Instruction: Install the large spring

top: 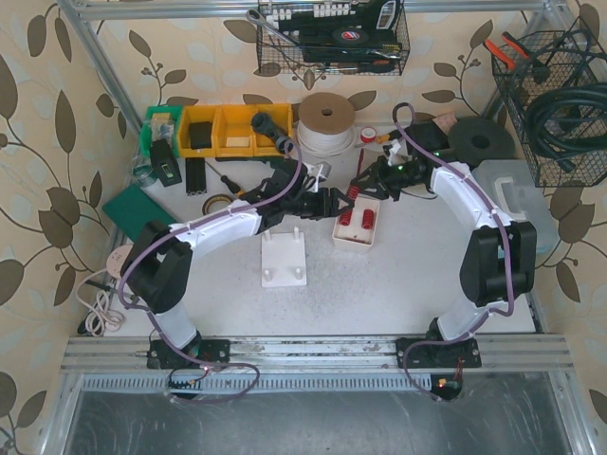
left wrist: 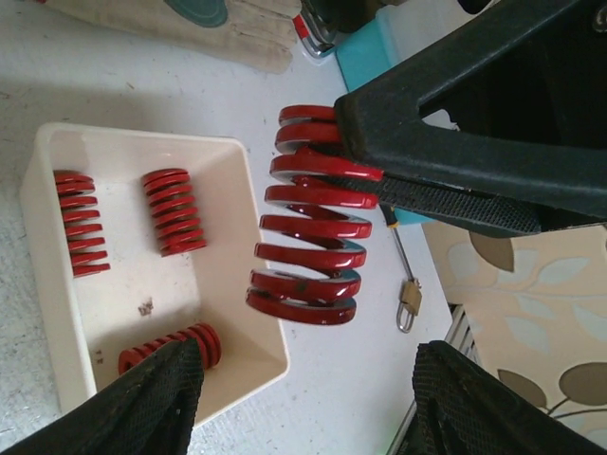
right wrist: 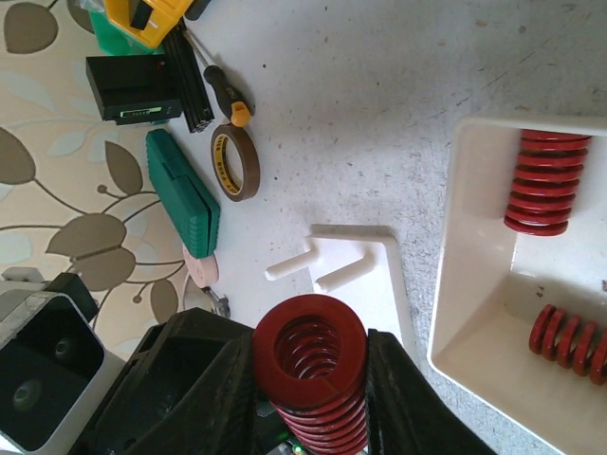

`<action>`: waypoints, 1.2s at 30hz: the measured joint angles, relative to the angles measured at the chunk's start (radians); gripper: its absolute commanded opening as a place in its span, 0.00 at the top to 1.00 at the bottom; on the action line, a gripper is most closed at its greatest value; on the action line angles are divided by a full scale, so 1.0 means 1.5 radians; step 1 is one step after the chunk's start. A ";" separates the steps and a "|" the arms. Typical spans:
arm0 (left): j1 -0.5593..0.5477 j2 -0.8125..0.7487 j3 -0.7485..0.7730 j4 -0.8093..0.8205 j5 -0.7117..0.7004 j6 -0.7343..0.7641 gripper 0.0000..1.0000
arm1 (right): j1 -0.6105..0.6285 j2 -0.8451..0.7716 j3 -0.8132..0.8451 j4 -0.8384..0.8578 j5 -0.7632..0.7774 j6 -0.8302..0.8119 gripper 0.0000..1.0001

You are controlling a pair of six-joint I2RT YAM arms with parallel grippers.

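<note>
Right wrist view, closest to the lens: my right gripper (right wrist: 309, 412) is clenched on the large spring (right wrist: 309, 346), one black finger on either side of its red coils, and I am looking straight into its open end. Beyond it on the table (right wrist: 379, 85) stands the white peg base (right wrist: 375, 275) with its four pegs, and just beside that sits the cream tray (right wrist: 469, 284) with small springs (right wrist: 545, 180) lying in it. Farther out I see a tape roll (right wrist: 235, 163), a screwdriver (right wrist: 223, 90) and a green case (right wrist: 185, 204). On the left wrist view my left gripper (left wrist: 313, 403) is released, its two padded fingers standing wide apart at the bottom of the picture and grasping nothing. Past them the large spring hangs in the air, gripped at its upper coils, clear of the table and just beside the tray's corner, apart from both the tray and the peg base. From the top view the two grippers face each other near the middle of the table, the large spring between them, just behind the tray's far edge.
</note>
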 measured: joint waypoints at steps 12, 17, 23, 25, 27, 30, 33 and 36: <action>0.000 0.031 0.044 0.014 0.008 -0.011 0.42 | 0.000 0.000 -0.001 0.010 -0.043 0.004 1.00; 0.000 0.037 0.047 0.013 0.018 -0.011 0.47 | 0.000 0.000 -0.001 0.010 -0.051 0.004 1.00; 0.000 0.037 0.047 0.011 0.020 -0.009 0.62 | 0.000 0.000 -0.001 0.010 -0.057 0.004 1.00; 0.000 0.037 0.047 0.009 0.020 -0.009 0.71 | 0.000 -0.001 -0.001 0.010 -0.060 0.004 1.00; 0.000 0.037 0.047 0.008 0.021 -0.006 0.79 | 0.000 -0.002 -0.001 0.010 -0.060 0.002 1.00; 0.000 0.037 0.050 0.006 0.020 -0.005 0.96 | 0.000 -0.004 -0.002 0.010 -0.060 -0.003 1.00; 0.000 0.037 0.050 -0.002 0.021 -0.002 1.00 | 0.001 -0.004 -0.006 0.010 -0.060 -0.007 1.00; 0.000 0.037 0.050 -0.013 0.022 0.004 1.00 | 0.003 -0.004 -0.010 0.009 -0.060 -0.011 1.00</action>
